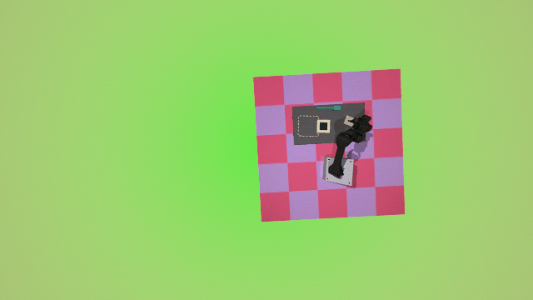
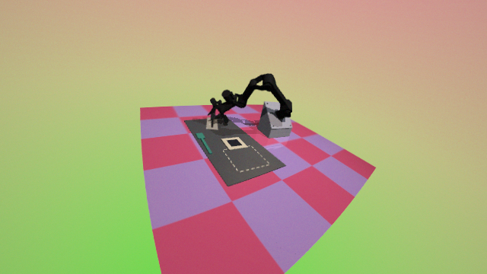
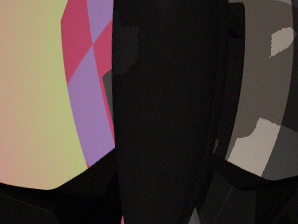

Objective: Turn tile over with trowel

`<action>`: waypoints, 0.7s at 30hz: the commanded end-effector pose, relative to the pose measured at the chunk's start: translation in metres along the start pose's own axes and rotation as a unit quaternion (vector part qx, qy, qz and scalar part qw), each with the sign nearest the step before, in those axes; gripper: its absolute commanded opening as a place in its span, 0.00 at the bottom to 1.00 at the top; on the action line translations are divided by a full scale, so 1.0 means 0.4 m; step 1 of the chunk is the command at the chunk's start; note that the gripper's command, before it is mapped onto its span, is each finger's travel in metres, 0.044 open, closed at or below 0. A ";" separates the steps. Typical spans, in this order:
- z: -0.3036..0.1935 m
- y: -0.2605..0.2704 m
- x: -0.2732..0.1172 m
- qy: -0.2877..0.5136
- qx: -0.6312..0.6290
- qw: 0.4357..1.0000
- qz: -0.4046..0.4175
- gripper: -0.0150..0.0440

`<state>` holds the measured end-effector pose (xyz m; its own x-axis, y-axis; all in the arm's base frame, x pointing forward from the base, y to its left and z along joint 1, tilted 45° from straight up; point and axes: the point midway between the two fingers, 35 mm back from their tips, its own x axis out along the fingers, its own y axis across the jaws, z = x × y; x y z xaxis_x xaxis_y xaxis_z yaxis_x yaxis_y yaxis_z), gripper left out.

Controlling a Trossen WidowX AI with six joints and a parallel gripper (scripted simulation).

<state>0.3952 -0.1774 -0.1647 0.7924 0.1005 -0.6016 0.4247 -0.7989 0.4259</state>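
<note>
The tile [image 1: 323, 126] [image 2: 234, 142] lies flat on the dark mat [image 1: 296, 139] [image 2: 229, 180]. It shows a cream border round a dark square, at the edge of the dashed outline [image 1: 298, 125] [image 2: 231, 161] nearest the gripper. My gripper [image 1: 356, 122] [image 2: 215, 119] [image 3: 157, 147] is at the mat's other end, away from the tile. It is shut on the black handle of the trowel [image 1: 348, 121] [image 2: 209, 125] [image 3: 256, 145]. The handle fills the middle of the wrist view, with part of the pale blade beside it. The fingers hide part of the trowel, and its contact with the mat is unclear.
A teal flat-ended tool [image 1: 337, 107] [image 2: 201, 135] lies along the mat's long edge farthest from the arm's base. The grey arm base [image 1: 347, 175] [image 2: 279, 132] stands on the checkered table [image 1: 272, 206] [image 2: 190, 240], across the mat from the teal tool.
</note>
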 end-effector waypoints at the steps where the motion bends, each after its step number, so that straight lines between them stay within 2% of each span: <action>1: 0.000 0.000 0.002 -0.001 0.001 1.000 0.001 0.35; 9: 0.000 0.000 0.002 -0.001 0.001 1.000 0.001 0.26; 21: 0.001 0.116 -0.095 -0.001 -0.001 1.000 0.001 0.25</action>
<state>0.3868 -0.1990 -0.1425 0.7804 0.1162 -0.6144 0.4383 -0.8025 0.4049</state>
